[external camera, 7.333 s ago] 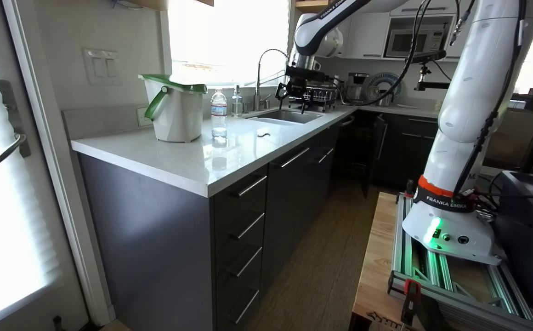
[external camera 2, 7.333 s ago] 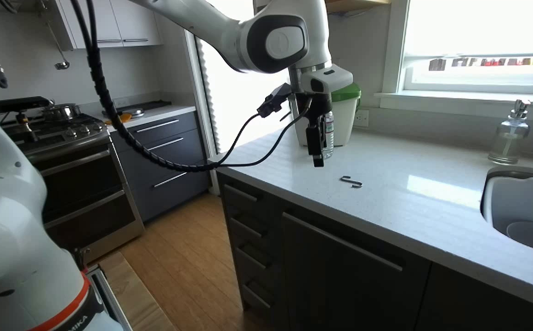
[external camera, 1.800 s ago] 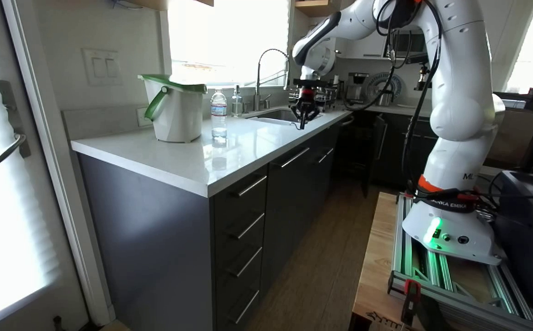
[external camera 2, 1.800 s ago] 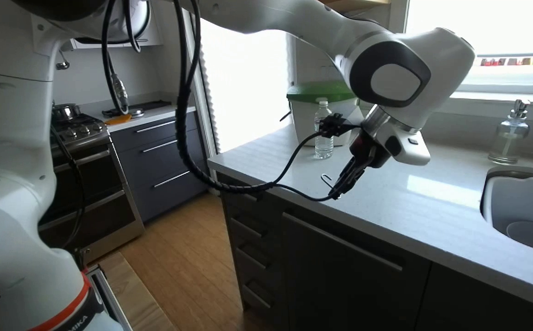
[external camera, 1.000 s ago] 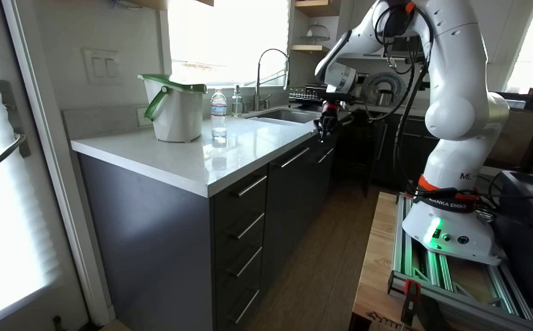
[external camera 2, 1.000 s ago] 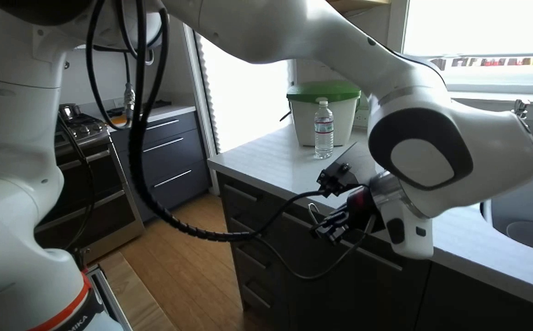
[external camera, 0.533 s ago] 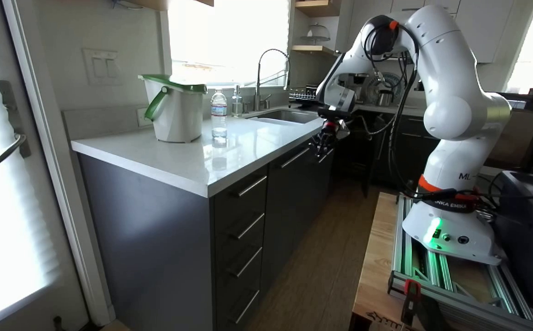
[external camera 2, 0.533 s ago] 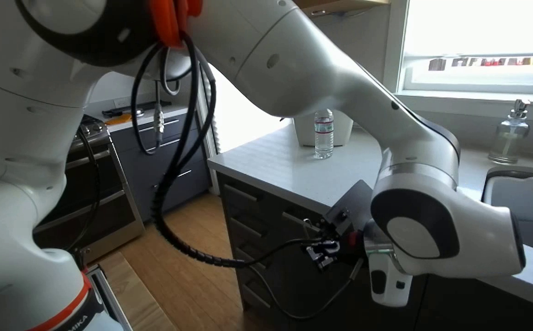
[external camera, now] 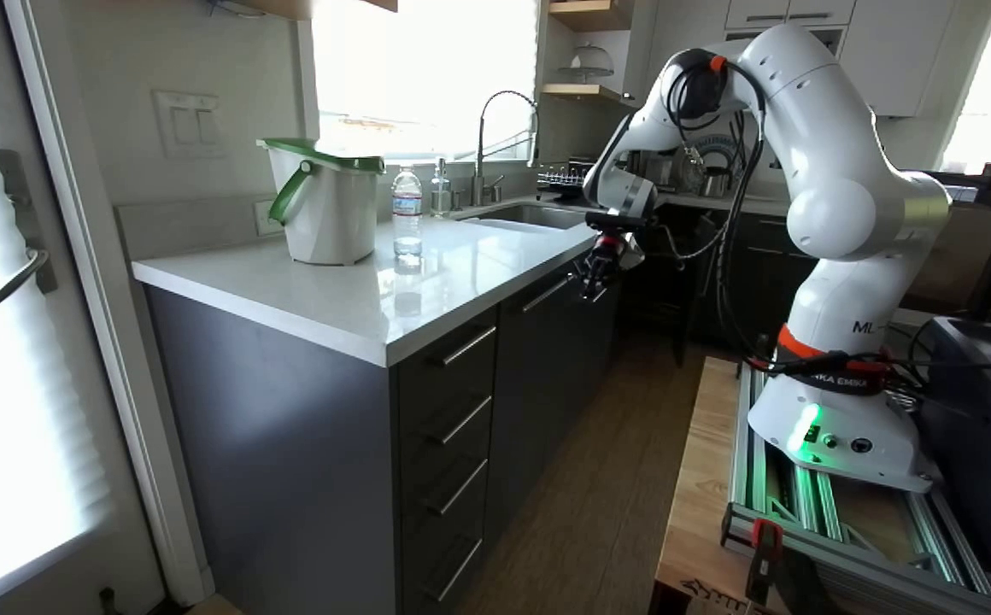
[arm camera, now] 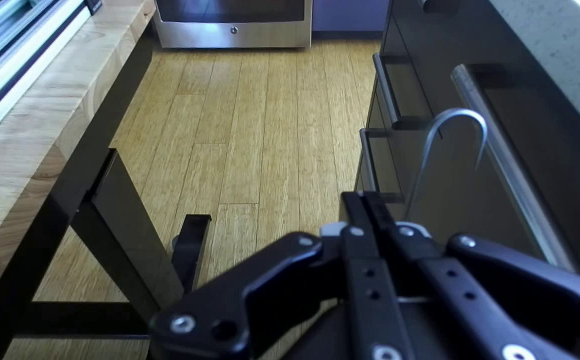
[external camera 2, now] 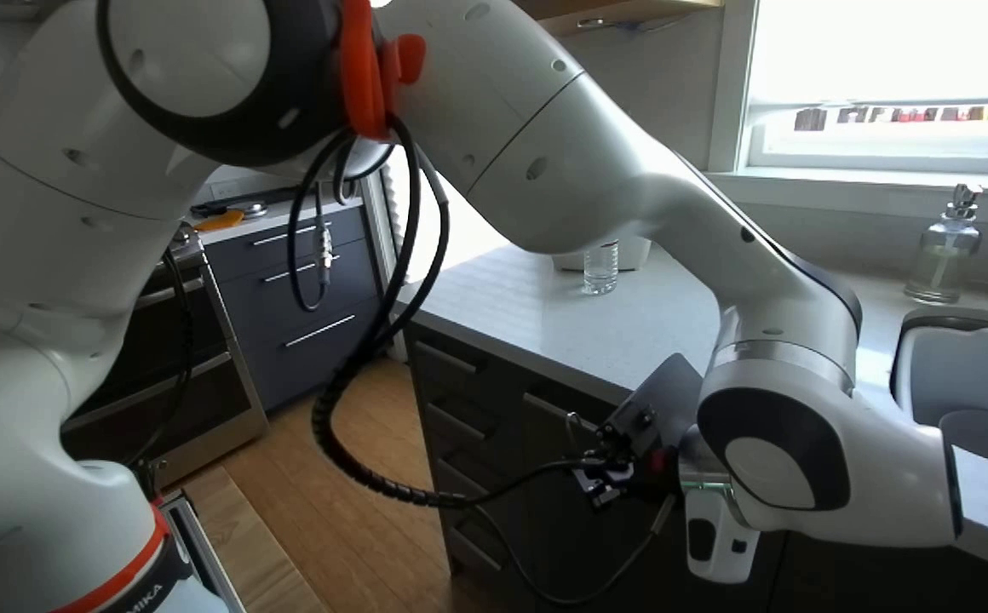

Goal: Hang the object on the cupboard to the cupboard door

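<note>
The object is a thin metal S-hook (arm camera: 459,112). Its curl arches up at the right of the fingertips in the wrist view, while its lower part is hidden by the fingers. My gripper (arm camera: 362,196) is shut on it, pointing along the cabinet fronts. In an exterior view the hook (external camera 2: 569,426) pokes up beside the gripper (external camera 2: 594,485). The dark grey cupboard door (external camera: 538,376) has a silver bar handle (arm camera: 511,165); the curl overlaps this handle in the wrist view, but whether they touch I cannot tell. Both exterior views place the gripper below worktop height, before the cupboard front.
The white worktop (external camera: 307,286) edge runs above the cupboard. On it stand a green-lidded bucket (external camera: 329,209) and a water bottle (external camera: 407,222). Drawer handles (arm camera: 389,95) lie farther along. A wooden bench (arm camera: 77,100) bearing the robot base faces the cupboard across the floor.
The hook lay on the worktop seven seconds ago and is now gripped. It was carried off the edge and lowered before the cupboard. Over the last half second the gripper shifted only slightly.
</note>
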Action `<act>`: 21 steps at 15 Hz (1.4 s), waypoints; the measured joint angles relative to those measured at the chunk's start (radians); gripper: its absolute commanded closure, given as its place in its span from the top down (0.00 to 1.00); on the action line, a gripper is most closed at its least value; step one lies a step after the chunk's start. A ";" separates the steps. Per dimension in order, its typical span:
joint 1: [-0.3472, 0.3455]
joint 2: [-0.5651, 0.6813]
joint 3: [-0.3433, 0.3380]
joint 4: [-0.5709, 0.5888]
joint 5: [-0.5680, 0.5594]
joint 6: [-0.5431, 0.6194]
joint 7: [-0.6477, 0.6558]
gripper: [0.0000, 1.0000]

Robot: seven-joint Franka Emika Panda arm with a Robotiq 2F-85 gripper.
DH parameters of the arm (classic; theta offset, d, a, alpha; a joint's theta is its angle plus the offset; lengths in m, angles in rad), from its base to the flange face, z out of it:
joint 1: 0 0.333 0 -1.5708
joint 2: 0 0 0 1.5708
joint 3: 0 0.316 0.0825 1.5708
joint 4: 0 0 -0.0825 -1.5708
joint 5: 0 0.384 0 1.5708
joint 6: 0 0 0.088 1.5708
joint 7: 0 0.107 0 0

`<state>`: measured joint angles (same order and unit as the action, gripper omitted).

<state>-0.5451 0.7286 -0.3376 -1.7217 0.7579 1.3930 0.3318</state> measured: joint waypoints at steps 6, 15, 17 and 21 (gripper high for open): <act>0.001 0.016 0.001 0.014 0.007 -0.032 0.002 0.01; -0.022 0.156 0.002 0.112 0.131 -0.130 0.017 0.01; -0.029 0.180 0.002 0.132 0.167 -0.141 0.035 0.01; -0.032 0.215 0.005 0.166 0.231 -0.154 0.088 0.01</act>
<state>-0.5773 0.9437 -0.3323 -1.5559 0.9886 1.2392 0.4194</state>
